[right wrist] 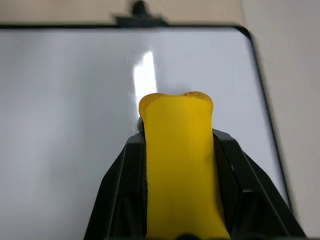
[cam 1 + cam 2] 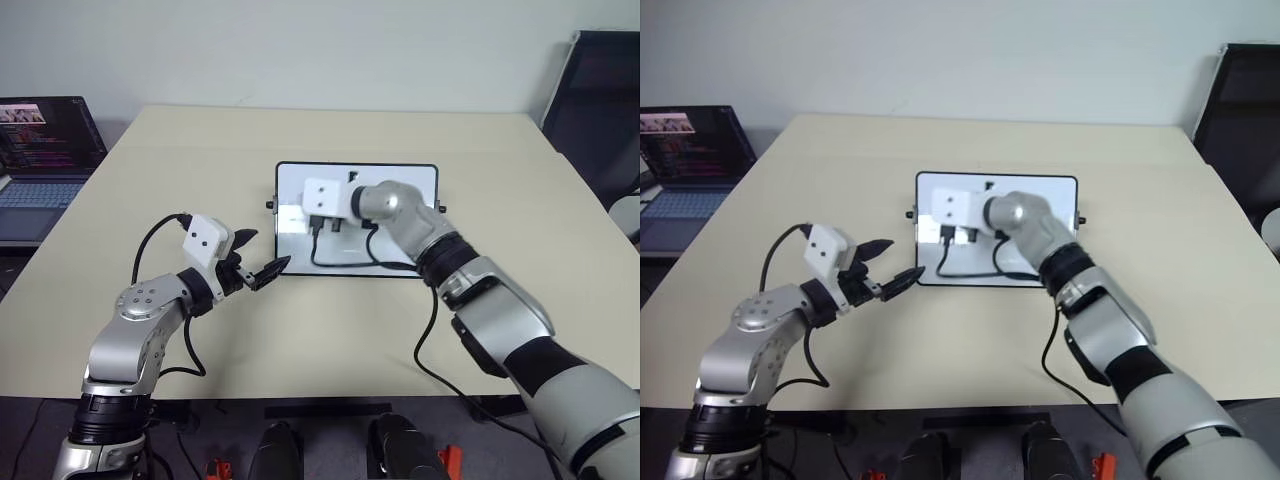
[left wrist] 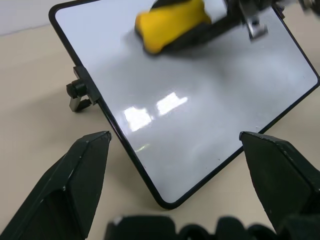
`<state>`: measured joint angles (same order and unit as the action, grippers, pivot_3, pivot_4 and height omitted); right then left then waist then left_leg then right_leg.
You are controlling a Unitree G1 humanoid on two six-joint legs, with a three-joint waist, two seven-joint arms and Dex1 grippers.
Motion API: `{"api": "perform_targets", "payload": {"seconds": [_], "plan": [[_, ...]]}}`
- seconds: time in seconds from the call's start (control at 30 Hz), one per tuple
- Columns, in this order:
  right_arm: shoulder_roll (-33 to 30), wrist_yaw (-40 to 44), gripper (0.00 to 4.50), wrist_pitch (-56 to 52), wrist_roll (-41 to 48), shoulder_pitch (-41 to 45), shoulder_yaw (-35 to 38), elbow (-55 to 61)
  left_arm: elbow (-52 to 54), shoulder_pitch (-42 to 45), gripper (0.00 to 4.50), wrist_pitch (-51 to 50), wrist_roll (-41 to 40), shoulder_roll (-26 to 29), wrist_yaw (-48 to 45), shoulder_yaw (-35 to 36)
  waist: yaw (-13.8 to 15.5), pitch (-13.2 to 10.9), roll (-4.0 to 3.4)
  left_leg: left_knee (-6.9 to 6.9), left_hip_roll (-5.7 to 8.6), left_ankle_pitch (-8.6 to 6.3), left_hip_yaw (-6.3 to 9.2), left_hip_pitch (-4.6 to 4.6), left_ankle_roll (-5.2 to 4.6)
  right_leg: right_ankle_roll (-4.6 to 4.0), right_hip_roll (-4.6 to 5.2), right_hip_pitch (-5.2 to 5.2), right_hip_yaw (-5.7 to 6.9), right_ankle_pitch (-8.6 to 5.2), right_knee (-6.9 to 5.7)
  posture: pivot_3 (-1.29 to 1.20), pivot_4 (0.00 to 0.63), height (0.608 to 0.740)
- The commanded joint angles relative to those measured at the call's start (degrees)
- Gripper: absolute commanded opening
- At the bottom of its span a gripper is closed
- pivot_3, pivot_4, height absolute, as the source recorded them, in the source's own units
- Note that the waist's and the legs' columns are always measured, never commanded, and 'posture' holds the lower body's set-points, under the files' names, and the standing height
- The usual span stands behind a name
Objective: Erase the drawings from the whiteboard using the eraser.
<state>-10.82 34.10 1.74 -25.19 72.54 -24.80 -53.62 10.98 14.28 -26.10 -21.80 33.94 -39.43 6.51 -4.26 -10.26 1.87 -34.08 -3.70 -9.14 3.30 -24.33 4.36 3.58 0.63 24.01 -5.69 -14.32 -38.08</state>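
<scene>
**Eraser over the board, wiping done**

Far left, a laptop (image 2: pixel 45 160) sits open at the tabletop (image 2: pixel 150 200) edge, out of play. Next comes the left pincer (image 2: pixel 262 262), hovering just off the whiteboard's near-left corner with its fingers spread wide and nothing between them. Move right and here is the action: the whiteboard (image 3: pixel 200 100) lies mid-tabletop, and the right pincer (image 1: pixel 177 165) is over it, clamped tight on the yellow eraser (image 1: pixel 177 170), which pokes forward between the black fingers. The eraser looks to be at or just above the glossy surface; contact can't be confirmed. A small dark shape (image 2: pixel 352 177) shows near the board's far edge, just beyond the wrist, part of the right pincer. The board looks clean.

My read: the wiping is done and the eraser is being carried away. Next, the eraser needs setting down beside the board.
</scene>
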Motion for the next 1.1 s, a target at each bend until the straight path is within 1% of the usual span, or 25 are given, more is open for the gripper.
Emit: {"api": "perform_targets", "payload": {"seconds": [0.03,0.2,0.37,0.4,0.5,0.63,0.67,0.7,0.77,0.83,0.93,1.0,1.03,1.1], "plan": [[-2.8,0.5,1.33,-3.3,0.2,-1.2,1.5,-0.2,0.6,1.7,4.5,1.1,-0.1,0.0,-0.4,0.1,-0.1,0.0,0.03,0.0,0.0,0.0,0.0,0.02,0.0,-0.02,0.0,0.0,-0.01,0.01,0.0,0.0,0.15,0.74],[-5.5,3.3,1.33,-6.7,0.9,-5.3,2.5,5.1,0.0,3.4,4.5,1.1,-0.3,-0.4,-1.1,-0.4,-0.3,0.0,0.03,0.02,-0.01,0.01,0.0,0.37,-0.02,-0.04,-0.02,-0.28,-0.03,0.02,0.0,0.0,0.15,0.74],[-7.7,5.5,1.33,-11.4,2.1,-10.4,3.9,14.0,-0.7,5.9,4.5,0.9,-0.7,-1.0,-2.0,-1.4,-0.3,0.0,0.04,0.01,0.0,0.01,0.0,0.46,-0.02,-0.02,-0.01,-0.46,-0.03,0.01,0.11,0.0,0.15,0.74],[-8.2,6.3,1.33,-13.6,3.6,-12.4,5.7,18.2,-0.5,6.8,4.5,0.5,-1.2,-1.3,-2.4,-1.9,-0.3,0.0,0.05,0.01,0.0,0.01,0.0,0.46,-0.02,-0.02,-0.01,-0.47,-0.02,0.01,0.1,0.0,0.15,0.74],[-9.1,8.0,1.33,-22.5,10.2,-19.4,13.2,36.1,0.9,9.1,4.5,-0.9,-2.6,-1.9,-4.1,-3.5,0.4,0.0,0.06,0.0,0.0,0.01,0.03,0.43,-0.02,-0.02,-0.01,-0.48,0.01,0.01,0.12,0.0,0.15,0.74],[-8.7,6.3,1.33,-36.8,18.1,-28.6,24.2,59.1,3.3,10.7,4.5,-2.7,-4.3,-2.0,-6.3,-5.4,0.6,-0.1,-0.08,0.04,-0.01,0.01,-0.03,0.17,-0.02,0.08,-0.01,-0.23,-0.05,-0.05,0.12,0.0,0.15,0.74],[-8.9,6.1,1.33,-40.7,19.6,-30.9,26.4,64.0,3.8,11.0,4.5,-3.1,-4.7,-2.0,-6.9,-5.9,0.6,-0.1,-0.08,0.08,-0.01,0.01,-0.04,0.02,-0.02,0.26,-0.01,-0.07,-0.05,0.01,0.09,0.0,0.15,0.74],[-9.5,6.1,1.33,-44.3,20.8,-33.8,28.4,69.1,4.1,11.4,4.5,-3.4,-4.9,-1.9,-7.6,-6.6,0.7,-0.1,-0.08,0.1,-0.02,0.01,0.0,-0.15,-0.02,0.41,-0.03,0.11,-0.02,0.07,0.04,0.0,0.15,0.74],[-11.1,5.6,1.33,-51.6,22.2,-40.4,32.1,79.0,4.2,12.5,4.5,-3.6,-4.8,-1.9,-9.2,-8.3,1.0,0.0,-0.07,0.16,-0.02,-0.01,0.05,-0.19,-0.02,0.41,-0.04,0.13,0.06,-0.01,0.06,0.0,0.15,0.74],[-12.1,3.5,1.33,-57.4,22.2,-45.9,35.2,85.8,3.8,13.9,4.5,-3.5,-4.7,-2.1,-10.7,-9.9,1.2,0.0,-0.07,0.16,-0.02,-0.05,0.06,-0.2,0.01,0.44,-0.02,0.11,0.09,-0.16,0.08,0.0,0.15,0.74],[-11.7,-1.1,1.33,-62.9,21.6,-53.0,39.0,90.8,1.8,16.9,4.5,-2.2,-2.9,-3.2,-12.6,-13.3,1.2,0.0,-0.07,0.13,0.01,-0.06,0.02,-0.24,0.03,0.3,0.02,0.13,0.06,-0.26,0.13,0.0,0.15,0.74],[-10.3,-5.1,1.33,-65.9,20.7,-55.5,39.9,91.0,-1.1,19.4,4.5,1.0,1.2,-3.4,-13.5,-16.7,1.1,0.0,-0.07,0.04,0.03,-0.06,-0.01,-0.23,0.04,0.15,0.03,0.11,0.02,-0.31,0.13,0.0,0.15,0.74],[-10.2,-6.8,1.33,-66.3,20.3,-56.3,39.7,90.6,-2.4,20.4,4.5,2.5,2.8,-3.5,-13.9,-18.0,0.9,0.0,-0.07,0.0,0.04,-0.05,-0.04,-0.21,0.04,0.11,0.04,0.09,-0.03,-0.27,0.13,0.0,0.15,0.74],[-9.8,-8.7,1.33,-64.4,20.7,-57.6,38.6,88.0,-5.1,22.6,4.5,3.5,3.6,-4.8,-15.3,-19.7,0.7,0.0,-0.07,-0.02,0.04,-0.05,-0.13,-0.13,0.04,0.03,0.04,0.09,-0.12,-0.17,0.14,0.0,0.15,0.74]]}}
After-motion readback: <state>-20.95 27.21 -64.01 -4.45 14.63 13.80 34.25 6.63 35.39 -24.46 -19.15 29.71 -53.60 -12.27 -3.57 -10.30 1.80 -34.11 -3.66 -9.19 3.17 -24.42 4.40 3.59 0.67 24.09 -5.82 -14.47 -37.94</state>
